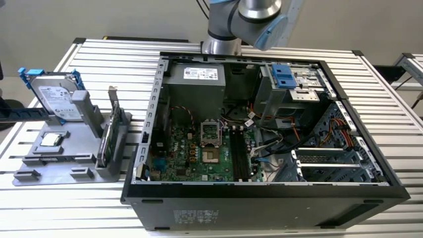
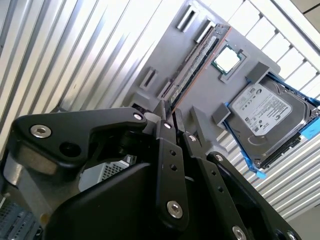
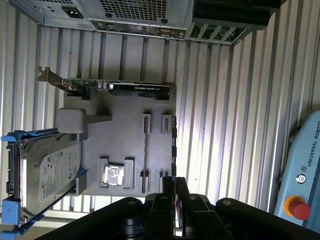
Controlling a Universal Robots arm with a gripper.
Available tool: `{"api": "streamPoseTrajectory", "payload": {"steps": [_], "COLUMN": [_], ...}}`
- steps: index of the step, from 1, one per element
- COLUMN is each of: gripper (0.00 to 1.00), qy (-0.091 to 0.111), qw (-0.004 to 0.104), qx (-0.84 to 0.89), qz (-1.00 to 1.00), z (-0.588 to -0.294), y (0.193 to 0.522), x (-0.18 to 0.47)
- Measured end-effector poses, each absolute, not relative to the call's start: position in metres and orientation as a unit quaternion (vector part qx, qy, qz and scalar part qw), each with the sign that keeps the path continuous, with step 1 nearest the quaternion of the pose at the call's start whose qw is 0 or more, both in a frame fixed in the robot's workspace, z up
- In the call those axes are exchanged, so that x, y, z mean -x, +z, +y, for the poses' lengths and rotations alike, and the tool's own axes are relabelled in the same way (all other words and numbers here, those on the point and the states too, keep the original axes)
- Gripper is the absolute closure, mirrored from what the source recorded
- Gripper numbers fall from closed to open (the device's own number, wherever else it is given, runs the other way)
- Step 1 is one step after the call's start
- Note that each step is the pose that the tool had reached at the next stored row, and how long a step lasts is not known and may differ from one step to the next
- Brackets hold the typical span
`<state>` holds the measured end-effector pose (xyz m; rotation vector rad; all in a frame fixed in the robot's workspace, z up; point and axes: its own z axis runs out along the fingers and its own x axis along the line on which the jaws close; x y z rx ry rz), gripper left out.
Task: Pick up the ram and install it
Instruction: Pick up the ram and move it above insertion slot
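Note:
The ram [image 2: 196, 64] is a thin dark green stick held on edge in my gripper above the grey fixture tray [image 2: 200, 102]. From above it reads as a narrow line [image 3: 145, 150] beside the processor chip [image 3: 114, 176]. My gripper [image 2: 170, 115] hangs well above the tray at the stick's nearer end. Its black fingers are shut on the stick, and its tips [image 3: 173, 183] sit over the tray's edge. In the exterior view the arm [image 1: 254, 17] rises behind the open computer case [image 1: 264, 196], and the black memory slots [image 1: 238, 154] lie on the motherboard.
On the tray [image 1: 73, 148] stand a silver hard drive [image 1: 56, 99] in a blue frame and a green card with a metal bracket [image 1: 107, 139]. The tray lies at the exterior view's left of the case, on a ribbed metal table. A pendant with a red button [image 3: 299, 207] lies nearby.

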<state>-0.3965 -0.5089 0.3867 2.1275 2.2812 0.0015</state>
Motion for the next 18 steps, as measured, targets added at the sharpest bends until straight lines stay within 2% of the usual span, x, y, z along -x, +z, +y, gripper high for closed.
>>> {"api": "streamPoseTrajectory", "payload": {"steps": [18], "gripper": [1.00], "qy": [0.000], "qw": [0.011], "qx": [-0.682], "qz": [0.731], "z": [-0.5089], "y": [0.3867], "x": [0.3885]}}
